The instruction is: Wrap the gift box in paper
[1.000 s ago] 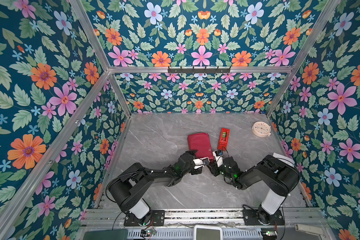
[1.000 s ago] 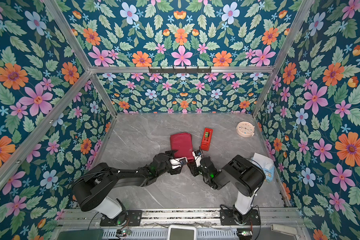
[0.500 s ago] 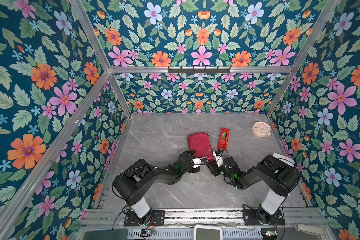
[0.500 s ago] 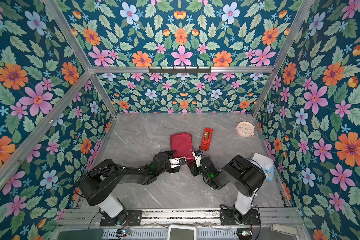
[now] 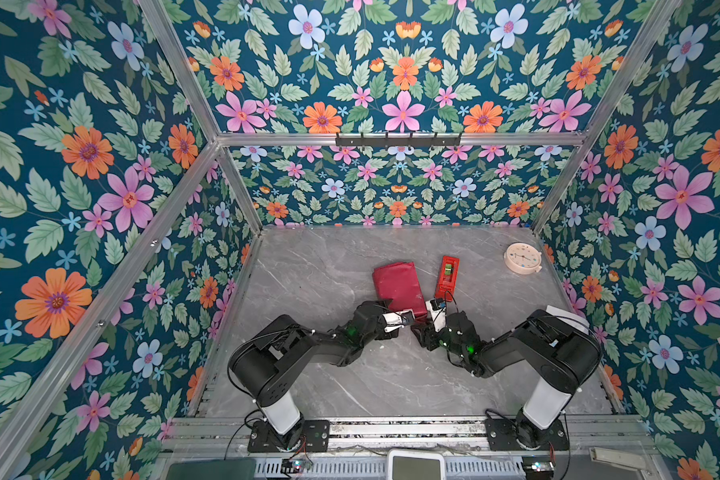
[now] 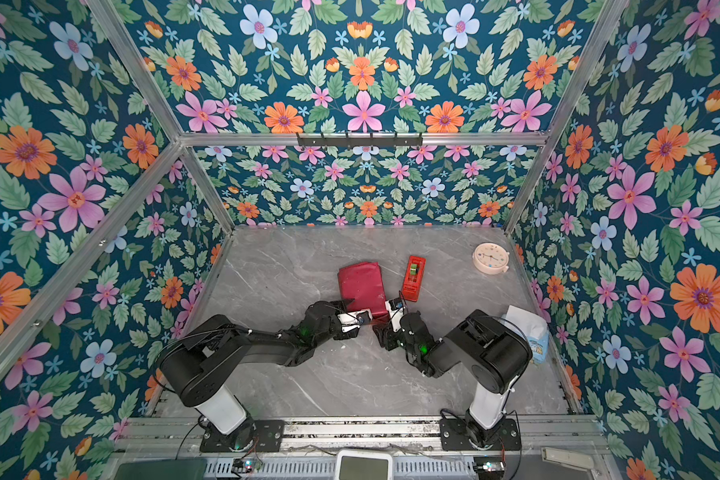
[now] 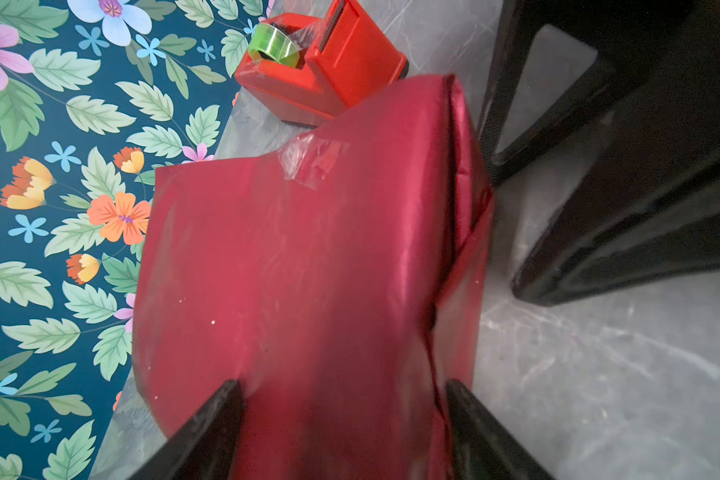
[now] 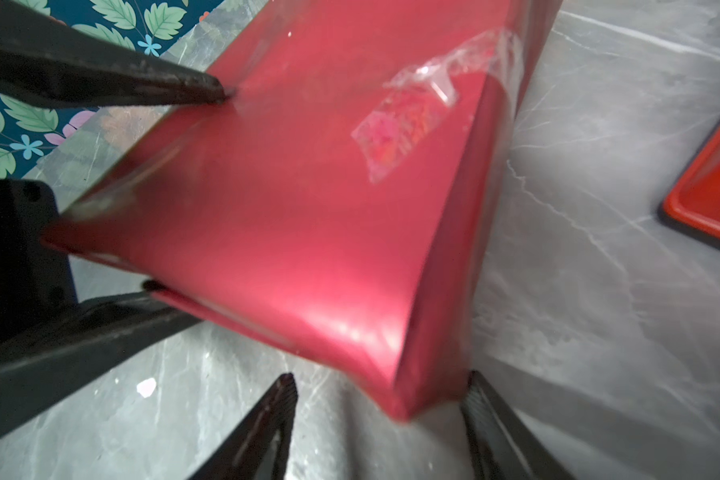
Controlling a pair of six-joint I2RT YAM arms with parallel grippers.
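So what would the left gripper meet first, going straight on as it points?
The paper, almost certainly: its near end lies between the spread jaws of the left gripper; contact looks immediate.

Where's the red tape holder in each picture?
In a top view: the tape dispenser lies just right of the paper.
In a top view: the tape dispenser, again right of the paper.
Left wrist: whole tape dispenser, beyond the paper.
Right wrist: only a corner of the tape dispenser, beside the paper.
Shared landmark: the paper.
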